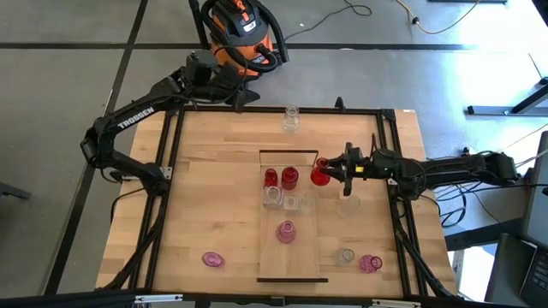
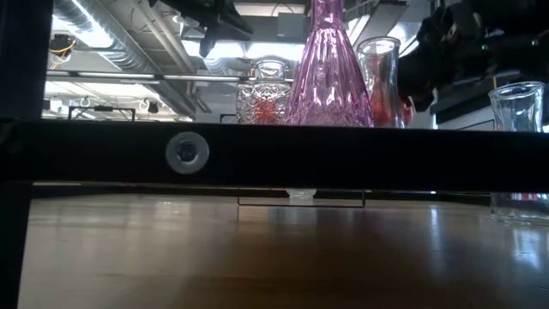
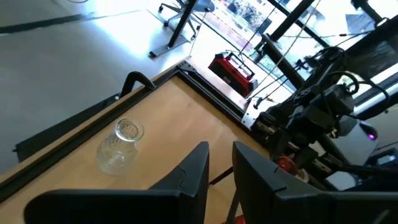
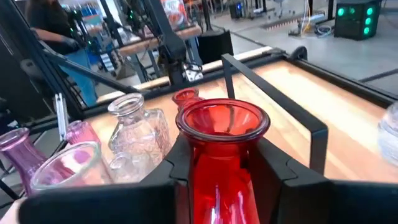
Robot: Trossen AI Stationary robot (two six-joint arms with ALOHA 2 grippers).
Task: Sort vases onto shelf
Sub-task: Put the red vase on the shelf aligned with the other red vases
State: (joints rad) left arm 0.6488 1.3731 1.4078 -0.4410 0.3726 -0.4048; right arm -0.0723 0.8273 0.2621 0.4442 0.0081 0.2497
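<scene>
The shelf (image 1: pixel 304 257) lies along the table's middle, running near to far. On it stand two red vases (image 1: pixel 281 178), some clear ones (image 1: pixel 274 198) and a pink one (image 1: pixel 286 231). My right gripper (image 1: pixel 330 171) reaches in from the table's right and is shut on a red vase (image 4: pixel 222 124) at the shelf's far right edge. My left gripper (image 1: pixel 250 94) hovers at the table's far edge, fingers (image 3: pixel 200 168) a little apart and empty. A clear vase (image 3: pixel 119 148) stands on its base on the table just to the right of it. My right gripper pinches the red vase's neck (image 4: pixel 221 171) between its two fingers, just under the flared rim. The fingers lie about level and come from the table's right. The vase stands upright in the hold. Its base is hidden, so whether it rests on anything I cannot tell.
On the near part of the table are a pink vase (image 1: pixel 212 258) at the left, and a clear one (image 1: pixel 344 256) and a pink one (image 1: pixel 370 263) at the right. Black frame rails (image 1: pixel 167 171) edge the table. An orange vacuum (image 1: pixel 244 34) sits beyond the far edge.
</scene>
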